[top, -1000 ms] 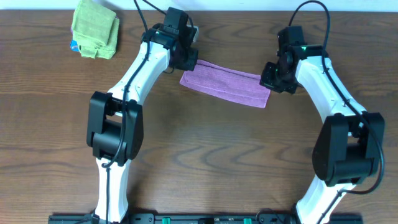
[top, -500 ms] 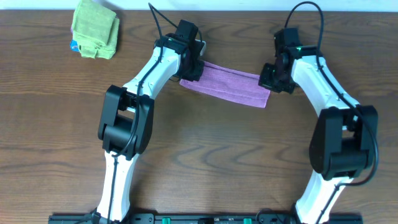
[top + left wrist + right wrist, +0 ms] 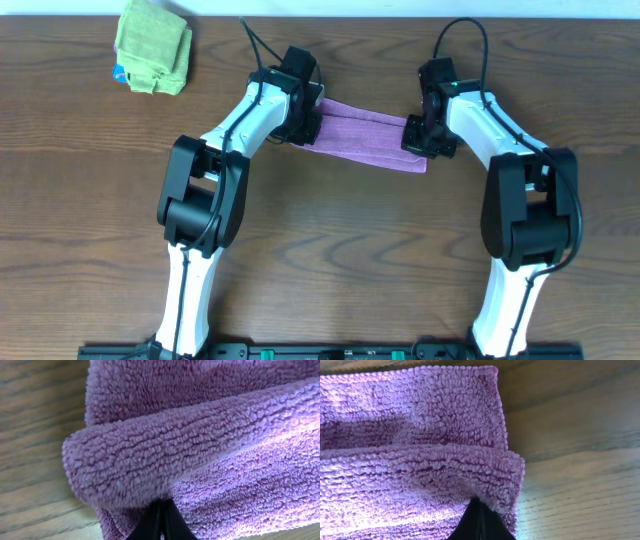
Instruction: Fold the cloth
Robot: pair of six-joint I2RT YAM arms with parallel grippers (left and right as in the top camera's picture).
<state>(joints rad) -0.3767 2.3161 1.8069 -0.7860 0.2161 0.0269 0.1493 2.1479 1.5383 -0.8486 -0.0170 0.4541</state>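
On table (image 3: 330, 250), both end effectors (image 3: 312, 128) (image 3: 415, 140) pinch cloth (image 3: 365, 138) ends.

Purple cloth (image 3: 200, 445) filling most of the view, a thick rolled fold across the middle, pinched from below by the left gripper (image 3: 161, 519) — wooden table (image 3: 35, 460) at left.

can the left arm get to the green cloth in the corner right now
Probably not yet: the left fingers are shut on the purple cloth and would have to let go first. Otherwise the stretch of table toward the green cloth looks free of obstacles.
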